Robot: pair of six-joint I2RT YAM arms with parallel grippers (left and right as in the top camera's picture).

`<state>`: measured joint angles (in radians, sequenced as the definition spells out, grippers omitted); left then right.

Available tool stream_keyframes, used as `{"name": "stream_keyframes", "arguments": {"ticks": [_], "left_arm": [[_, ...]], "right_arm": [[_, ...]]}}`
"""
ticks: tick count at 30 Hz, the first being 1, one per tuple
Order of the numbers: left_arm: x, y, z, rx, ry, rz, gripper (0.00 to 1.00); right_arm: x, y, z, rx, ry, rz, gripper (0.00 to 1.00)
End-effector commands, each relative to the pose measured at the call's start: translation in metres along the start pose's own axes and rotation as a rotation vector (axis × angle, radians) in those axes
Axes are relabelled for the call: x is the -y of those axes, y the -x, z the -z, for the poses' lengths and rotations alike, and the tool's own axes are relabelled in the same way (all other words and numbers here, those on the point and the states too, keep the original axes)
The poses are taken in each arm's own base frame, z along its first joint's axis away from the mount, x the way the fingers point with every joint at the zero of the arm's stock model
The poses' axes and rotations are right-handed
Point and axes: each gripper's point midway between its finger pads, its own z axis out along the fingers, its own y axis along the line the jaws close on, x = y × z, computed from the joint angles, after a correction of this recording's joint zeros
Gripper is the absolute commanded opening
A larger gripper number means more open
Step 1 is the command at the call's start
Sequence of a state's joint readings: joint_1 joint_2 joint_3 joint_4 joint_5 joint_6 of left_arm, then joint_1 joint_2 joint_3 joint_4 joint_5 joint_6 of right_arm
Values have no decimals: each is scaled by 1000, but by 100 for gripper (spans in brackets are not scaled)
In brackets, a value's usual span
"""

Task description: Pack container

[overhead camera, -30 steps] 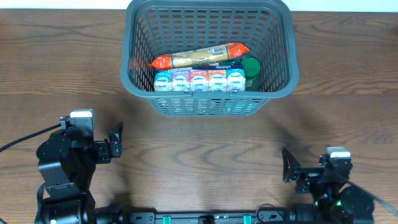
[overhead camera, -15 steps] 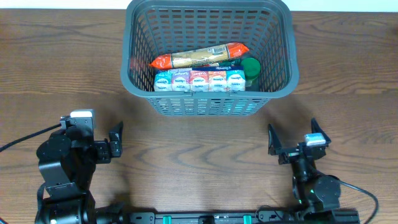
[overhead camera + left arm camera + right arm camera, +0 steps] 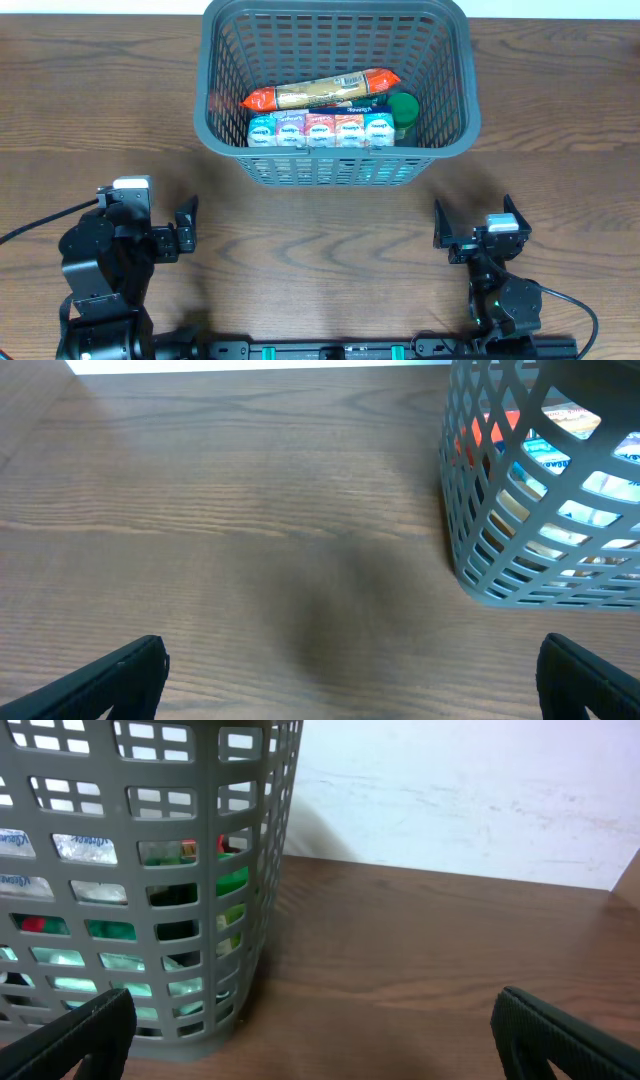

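Note:
The container [image 3: 225,140] is a large dark grey lattice basket at the back middle of the table. Inside lie a long orange-ended packet [image 3: 320,92], a row of small colourful cartons [image 3: 320,130] and a green-lidded item [image 3: 404,106]. The basket also shows in the left wrist view [image 3: 470,560] and in the right wrist view [image 3: 250,870]. My left gripper [image 3: 188,228] is open and empty at the front left, over bare table. My right gripper [image 3: 476,225] is open and empty at the front right, just short of the basket's right front corner.
The brown wooden table [image 3: 320,230] lies between the two arms and the basket. A pale wall [image 3: 450,790] rises behind the table's far edge. A black cable [image 3: 30,228] runs off at the left.
My right arm has swung forward from the front right corner toward the basket and settled, its gripper open. The left arm and the basket's contents have not moved.

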<state>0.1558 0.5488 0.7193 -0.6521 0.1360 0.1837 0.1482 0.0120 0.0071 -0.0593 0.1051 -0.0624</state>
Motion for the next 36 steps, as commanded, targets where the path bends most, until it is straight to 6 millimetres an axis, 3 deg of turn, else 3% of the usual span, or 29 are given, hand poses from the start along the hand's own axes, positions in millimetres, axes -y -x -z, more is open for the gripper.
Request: {"name": "stream_keyframes", "arguments": {"ticks": [1,28,32,36], "left_arm": [[2,3,1,10,-13,-7,99],[0,0,4,2,5,-24,99],[32,-11,8,-1,-148,-52,99],[59,-15,3,110,-257,-111,99]], "right_arm": [[-2,0,0,1,10,-12,99],[-2,0,0,1,10,-12,99],[-2,0,0,1,10,-12,99],[-2,0,0,1,10,-12,99]]}}
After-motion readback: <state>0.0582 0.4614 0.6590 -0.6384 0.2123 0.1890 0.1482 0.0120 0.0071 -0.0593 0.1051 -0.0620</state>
